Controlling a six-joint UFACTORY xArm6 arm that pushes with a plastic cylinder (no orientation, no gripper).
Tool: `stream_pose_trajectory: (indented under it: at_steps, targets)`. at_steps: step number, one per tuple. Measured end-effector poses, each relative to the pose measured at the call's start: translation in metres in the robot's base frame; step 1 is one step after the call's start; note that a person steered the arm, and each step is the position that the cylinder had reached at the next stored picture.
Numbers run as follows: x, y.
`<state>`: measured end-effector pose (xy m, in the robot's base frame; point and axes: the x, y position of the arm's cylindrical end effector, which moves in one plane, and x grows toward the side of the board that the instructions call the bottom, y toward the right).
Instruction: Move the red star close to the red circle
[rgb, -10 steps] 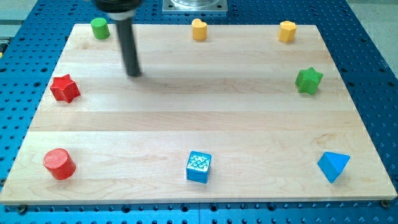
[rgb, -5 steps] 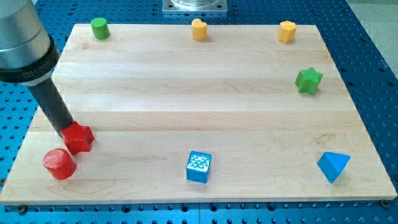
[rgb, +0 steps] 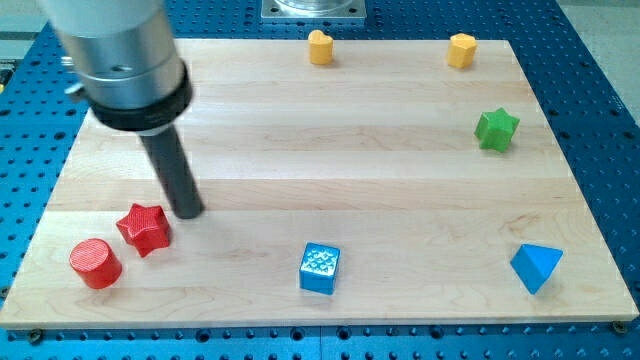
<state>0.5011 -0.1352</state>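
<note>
Star (rgb: 144, 228) in red sits near the red circle (rgb: 95, 264), my tip (rgb: 188, 211) just beside the star's right. No jaws here. Maybe one more small push left.

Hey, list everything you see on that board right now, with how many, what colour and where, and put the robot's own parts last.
red circle: 1, red, near the view's bottom left corner
red star: 1, red, just up and right of the red circle, a small gap between them
blue cube: 1, blue, view's bottom centre
blue triangle: 1, blue, view's bottom right
green star: 1, green, view's right edge
yellow heart: 1, yellow, view's top centre
yellow hexagon: 1, yellow, view's top right
wooden board: 1, light wood, on a blue perforated table
my tip: 1, dark rod, just to the view's right of the red star, slightly above it
</note>
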Motion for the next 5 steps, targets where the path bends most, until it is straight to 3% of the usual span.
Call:
stream_pose_trajectory:
  at_steps: [2,3,5]
  targets:
    - [0.026,-0.052]
    - [0.03,-0.011]
    - [0.019,0.184]
